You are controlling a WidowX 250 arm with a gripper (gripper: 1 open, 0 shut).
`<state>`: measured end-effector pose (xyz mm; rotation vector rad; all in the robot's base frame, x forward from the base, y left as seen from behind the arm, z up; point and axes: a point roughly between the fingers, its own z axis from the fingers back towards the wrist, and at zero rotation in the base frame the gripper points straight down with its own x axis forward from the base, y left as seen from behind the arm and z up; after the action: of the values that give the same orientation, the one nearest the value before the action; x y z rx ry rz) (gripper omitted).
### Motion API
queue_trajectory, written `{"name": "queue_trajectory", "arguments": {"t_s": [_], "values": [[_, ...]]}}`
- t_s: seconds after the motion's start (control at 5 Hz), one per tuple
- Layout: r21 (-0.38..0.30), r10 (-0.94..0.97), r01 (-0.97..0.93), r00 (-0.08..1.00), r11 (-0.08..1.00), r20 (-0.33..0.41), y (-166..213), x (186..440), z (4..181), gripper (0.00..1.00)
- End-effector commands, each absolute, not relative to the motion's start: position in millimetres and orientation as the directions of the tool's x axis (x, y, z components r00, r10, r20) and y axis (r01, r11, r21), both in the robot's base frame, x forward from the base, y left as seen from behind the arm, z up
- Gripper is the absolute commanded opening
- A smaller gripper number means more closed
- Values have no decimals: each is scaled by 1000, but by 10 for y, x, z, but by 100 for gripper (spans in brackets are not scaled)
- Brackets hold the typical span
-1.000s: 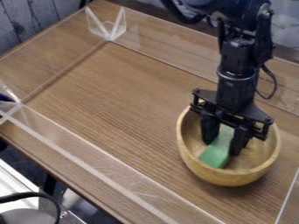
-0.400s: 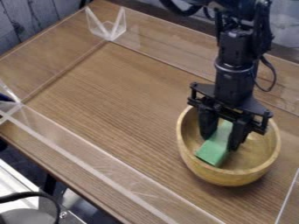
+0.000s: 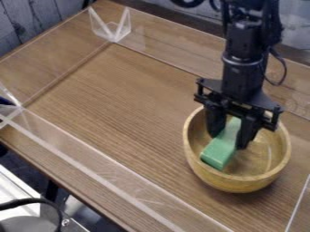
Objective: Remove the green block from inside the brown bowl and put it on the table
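Over the brown bowl (image 3: pixel 256 172), end effector (image 3: pixel 230 134) closed on green block (image 3: pixel 219 152)

single camera, set above the table (image 3: pixel 121 109), angled down, whole arm's lower part in frame

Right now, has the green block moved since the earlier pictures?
Yes, slightly: the green block has shifted toward the near left wall of the bowl.

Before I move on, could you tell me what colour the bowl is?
The bowl is a light tan, seen best in the camera view.
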<state>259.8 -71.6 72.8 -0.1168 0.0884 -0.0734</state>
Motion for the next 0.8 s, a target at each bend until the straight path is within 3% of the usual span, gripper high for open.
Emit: {"name": "queue_trajectory", "arguments": {"t_s": [0.0, 0.4, 0.6], "values": [[-127, -62, 65, 998, 990, 28, -646, 2731, 1092, 0], [-127, 15, -5, 997, 992, 78, -170, 2868, 1360, 0], [-120, 29, -20, 997, 993, 74, 30, 2922, 1310, 0]]}}
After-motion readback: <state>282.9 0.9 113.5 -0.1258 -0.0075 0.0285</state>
